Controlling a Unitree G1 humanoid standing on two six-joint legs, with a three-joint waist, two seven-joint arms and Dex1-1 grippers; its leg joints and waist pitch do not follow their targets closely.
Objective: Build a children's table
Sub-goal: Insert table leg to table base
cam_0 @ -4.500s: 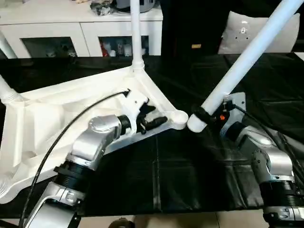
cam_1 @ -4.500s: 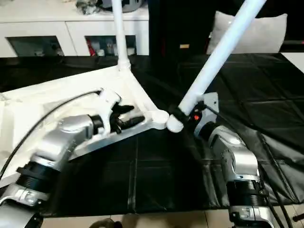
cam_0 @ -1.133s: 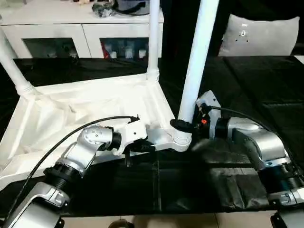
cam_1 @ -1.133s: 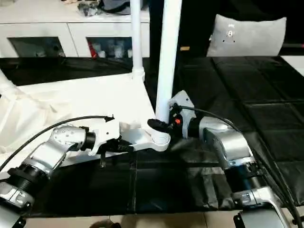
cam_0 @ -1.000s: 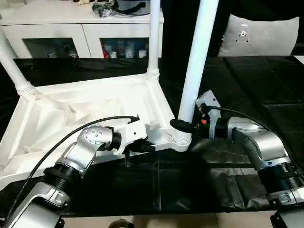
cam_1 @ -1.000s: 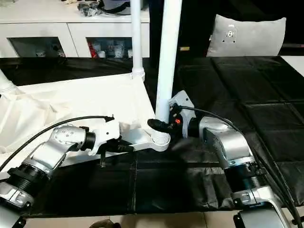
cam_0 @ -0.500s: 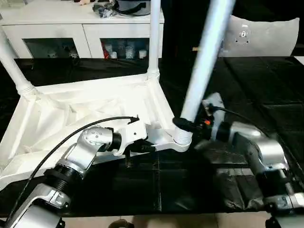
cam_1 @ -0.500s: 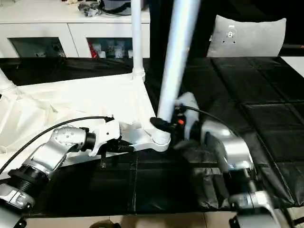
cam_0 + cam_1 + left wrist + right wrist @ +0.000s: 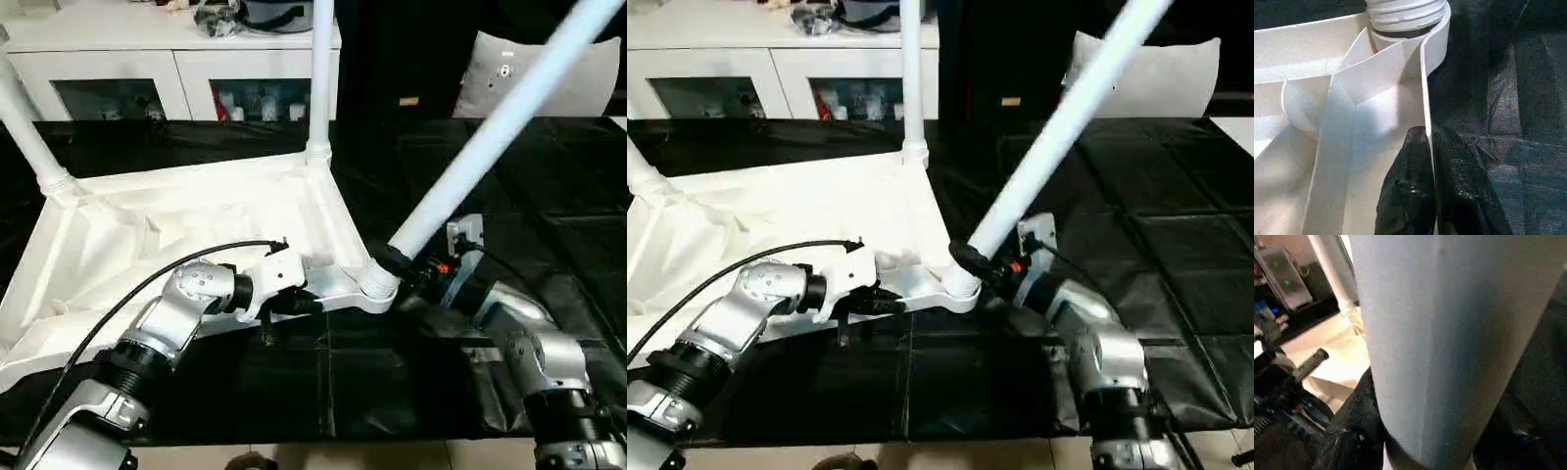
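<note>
The upturned table top (image 9: 186,220) is being pinched at its near-right rim by the left pincer (image 9: 1429,161). A tilted leg (image 9: 490,132), its upper end cut off, is being clasped at the near-right corner socket (image 9: 375,285) by the right pincer (image 9: 400,264); the seating is hidden.

The thin side wall of the white tabletop (image 9: 1422,98) was pinched between the left gripper (image 9: 1431,147)'s black fingers (image 9: 1410,191), near the threaded corner socket (image 9: 1405,12).

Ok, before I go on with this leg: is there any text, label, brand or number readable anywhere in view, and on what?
No text can be read in these views.
The cushion bears a small round mark, too small to read.
The items behind the cabinet's glass doors are too small and blurred to read.
The table top and the legs show no print.
</note>
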